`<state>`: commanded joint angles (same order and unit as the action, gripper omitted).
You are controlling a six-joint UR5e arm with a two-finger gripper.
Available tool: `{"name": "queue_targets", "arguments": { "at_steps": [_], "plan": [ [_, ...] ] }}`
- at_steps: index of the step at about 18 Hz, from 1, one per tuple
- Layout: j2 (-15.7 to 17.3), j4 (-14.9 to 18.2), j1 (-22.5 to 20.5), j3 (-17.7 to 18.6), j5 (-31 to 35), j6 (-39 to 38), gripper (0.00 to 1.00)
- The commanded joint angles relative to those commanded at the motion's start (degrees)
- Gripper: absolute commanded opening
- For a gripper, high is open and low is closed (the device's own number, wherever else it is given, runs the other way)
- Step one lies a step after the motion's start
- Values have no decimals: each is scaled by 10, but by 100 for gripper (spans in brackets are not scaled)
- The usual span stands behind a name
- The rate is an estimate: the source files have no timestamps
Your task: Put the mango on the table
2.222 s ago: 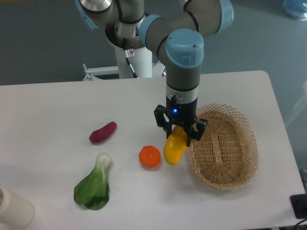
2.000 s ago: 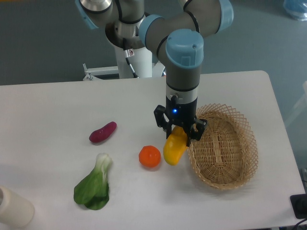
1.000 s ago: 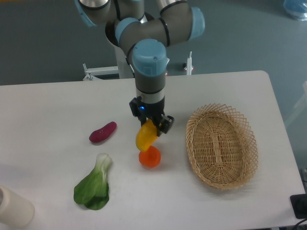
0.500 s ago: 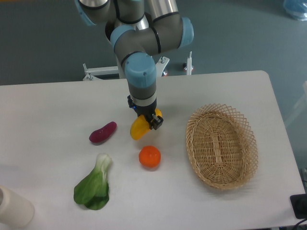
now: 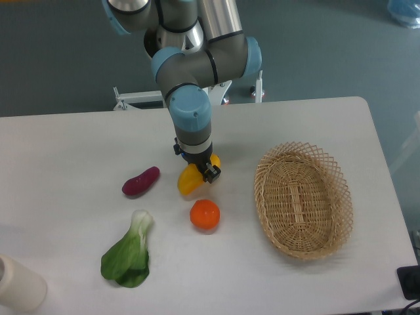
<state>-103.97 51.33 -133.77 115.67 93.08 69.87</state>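
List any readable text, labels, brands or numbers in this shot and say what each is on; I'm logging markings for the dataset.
None can be read: no lettering shows on the arm, the pincer, the mango it grips, the wicker basket, the table or the other produce.

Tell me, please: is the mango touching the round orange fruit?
Apart. The fixed camera shows a strip of white table between the mango, held in the gripper, and the orange fruit below it.
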Motion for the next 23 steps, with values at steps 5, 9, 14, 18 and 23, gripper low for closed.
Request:
{"name": "queue_targets", "arguments": {
  "at_steps": [5,9,14,18,23],
  "plan": [
    [2,0,0,-5,0,1,100],
    [7,-3,-3,-14,-4,1,100],
    [8,-8,-4,-14,-3,-4,100],
    [8,-8,-6,-13,-2,-7,100],
    [14,-8,-9,-12,-2,-7,100]
  ]
}}
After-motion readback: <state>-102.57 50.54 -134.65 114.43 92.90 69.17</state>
